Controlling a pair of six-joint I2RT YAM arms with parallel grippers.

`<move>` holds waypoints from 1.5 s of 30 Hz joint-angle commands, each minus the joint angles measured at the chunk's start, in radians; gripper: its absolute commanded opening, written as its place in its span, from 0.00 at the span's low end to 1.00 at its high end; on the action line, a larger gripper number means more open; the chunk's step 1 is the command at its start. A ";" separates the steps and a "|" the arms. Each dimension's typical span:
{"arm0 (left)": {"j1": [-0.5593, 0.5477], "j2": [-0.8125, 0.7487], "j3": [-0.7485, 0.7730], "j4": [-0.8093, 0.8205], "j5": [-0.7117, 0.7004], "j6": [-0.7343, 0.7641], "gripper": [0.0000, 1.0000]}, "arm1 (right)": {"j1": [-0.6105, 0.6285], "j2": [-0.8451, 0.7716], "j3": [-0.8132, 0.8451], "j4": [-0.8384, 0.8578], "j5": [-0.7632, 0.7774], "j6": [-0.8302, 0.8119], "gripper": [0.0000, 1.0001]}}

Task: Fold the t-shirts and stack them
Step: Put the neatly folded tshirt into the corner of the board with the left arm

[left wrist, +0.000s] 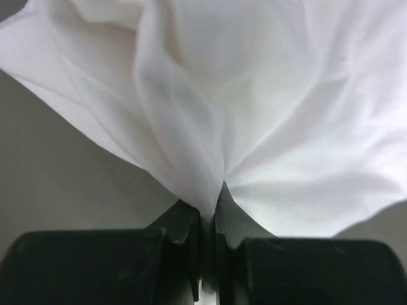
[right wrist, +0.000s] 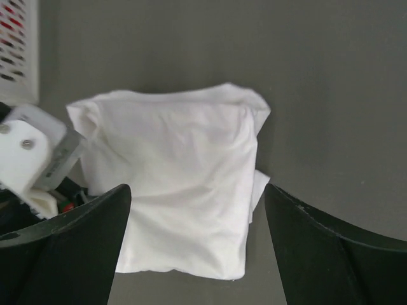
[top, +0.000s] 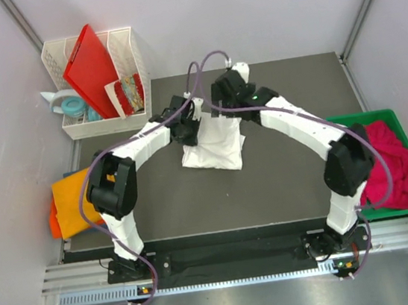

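A white t-shirt (top: 215, 149) lies folded into a small rectangle at the middle of the dark table. My left gripper (top: 188, 127) is at the middle of the shirt's left edge, shut on a pinch of the white cloth (left wrist: 210, 190), which runs down between its jaws. My right gripper (top: 228, 98) hangs over the shirt's far edge, open, its two fingers (right wrist: 76, 241) wide apart above the white t-shirt (right wrist: 184, 190) and holding nothing. An orange t-shirt (top: 71, 204) lies off the table's left edge. A magenta-pink t-shirt (top: 390, 165) sits crumpled in a bin on the right.
A green bin (top: 379, 113) stands at the table's right edge. At the back left, a white mesh basket (top: 106, 124) holds a red plastic board (top: 91, 66) and small items. Grey walls close in on both sides.
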 commanded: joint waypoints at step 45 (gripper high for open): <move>0.141 -1.108 -0.217 -0.557 -0.422 0.311 0.00 | 0.067 -0.394 -0.589 0.167 0.090 0.116 0.85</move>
